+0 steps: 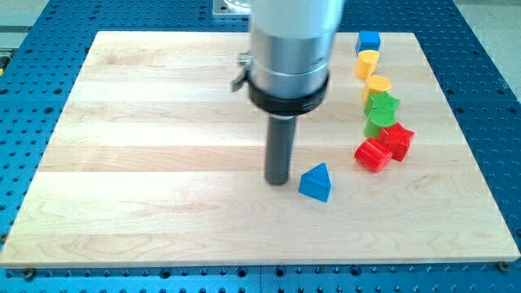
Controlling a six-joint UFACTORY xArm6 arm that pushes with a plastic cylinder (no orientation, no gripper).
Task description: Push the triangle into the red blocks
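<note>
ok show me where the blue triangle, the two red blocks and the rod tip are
blue triangle (316, 182), camera view, middle of its front face
red star block (398, 139), camera view, its top face
red block (373, 154), camera view, its top face
my tip (278, 181), camera view, rod's very end, left of the triangle

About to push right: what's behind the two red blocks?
Toward the view's top from the red blocks run two green blocks, two yellow, then a blue cube. The lower green block's base is covered.

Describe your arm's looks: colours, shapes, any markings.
My arm is a smooth silver-grey cylinder ringed by a black collar, with a small metal fitting on the view's left. Below it, a straight dark rod narrows down to my tip. No cables or markings show.
</note>
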